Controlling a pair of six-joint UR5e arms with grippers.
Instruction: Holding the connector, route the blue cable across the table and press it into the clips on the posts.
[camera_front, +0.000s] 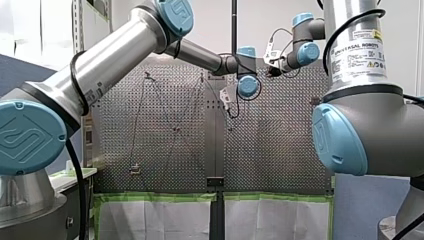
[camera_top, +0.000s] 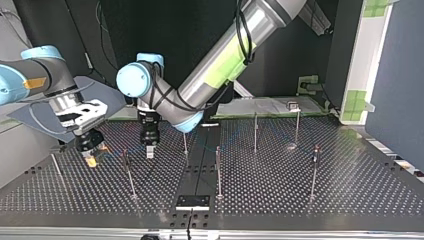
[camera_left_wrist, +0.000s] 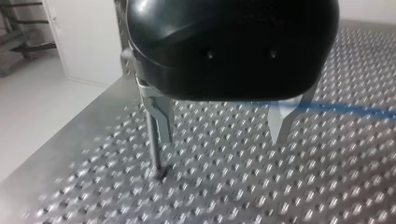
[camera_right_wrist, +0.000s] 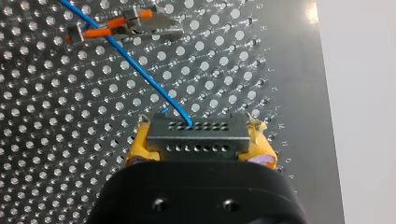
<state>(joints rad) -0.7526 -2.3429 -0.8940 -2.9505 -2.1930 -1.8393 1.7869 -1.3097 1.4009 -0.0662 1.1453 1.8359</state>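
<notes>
- Where the front view looks over the perforated table (camera_front: 275, 150), my left arm (camera_front: 115, 55) reaches in to the middle. My right gripper (camera_front: 272, 70) hangs toward the far edge, and the near half of the plate lies open.
- In the top view, my right gripper (camera_top: 91, 159) sits low over the table, close to its side edge at the view's left. My left gripper (camera_top: 149, 150) is just beside it toward the middle. Thin posts (camera_top: 218, 172) stand well apart, with wide bare room at the view's right.
- In the left wrist view, my left gripper (camera_left_wrist: 222, 140) has its metal fingers (camera_left_wrist: 159, 116) spread with nothing between them. A post (camera_left_wrist: 154, 149) stands just beside one finger. The blue cable (camera_left_wrist: 345, 109) runs across the other finger, near its base. The table's edge is near on the post's side.
- In the right wrist view, my right gripper (camera_right_wrist: 198, 151) clamps the connector (camera_right_wrist: 198, 135) between yellow pads (camera_right_wrist: 140, 144). The blue cable (camera_right_wrist: 140, 70) leaves the connector's front and runs ahead to a metal clip (camera_right_wrist: 126, 28) with orange parts; I cannot tell whether it is seated there. The table's side edge runs close beside the gripper.
</notes>
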